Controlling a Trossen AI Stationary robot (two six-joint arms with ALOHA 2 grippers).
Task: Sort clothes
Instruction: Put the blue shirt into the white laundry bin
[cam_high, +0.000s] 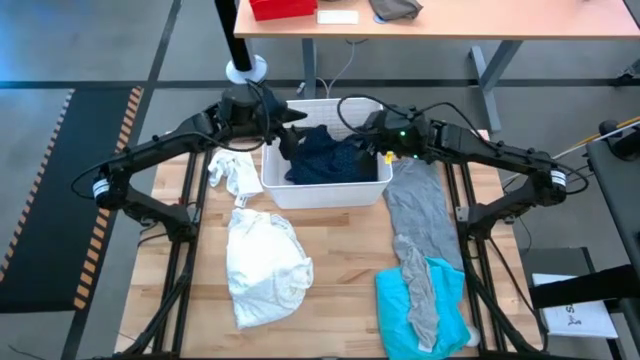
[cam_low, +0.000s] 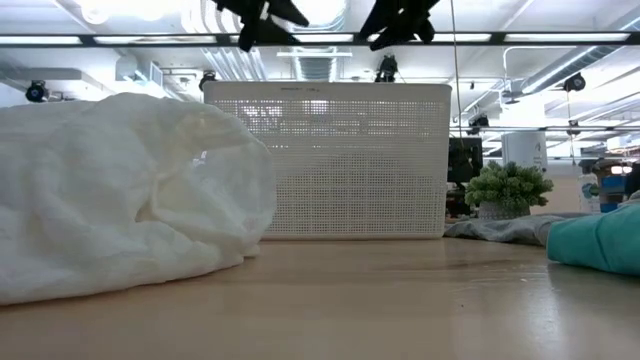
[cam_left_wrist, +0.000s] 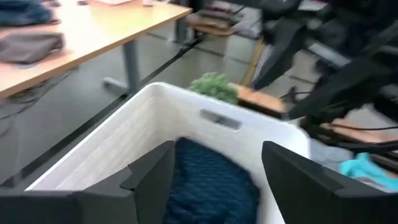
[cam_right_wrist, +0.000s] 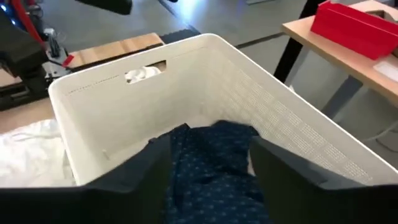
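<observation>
The navy dotted shirt lies bunched inside the white slatted basket. My left gripper hangs open above the basket's far left part, and the shirt shows below between its fingers. My right gripper hangs open above the basket's right part, over the shirt. In the low view both grippers, left and right, stand clear above the basket's rim. On the table lie a small white cloth, a white shirt, a grey tee and a turquoise piece.
A small green potted plant sits beyond the basket on the right; it also shows in the left wrist view. A desk with a red box stands beyond the table's far edge. Bare wood lies between the white shirt and the grey tee.
</observation>
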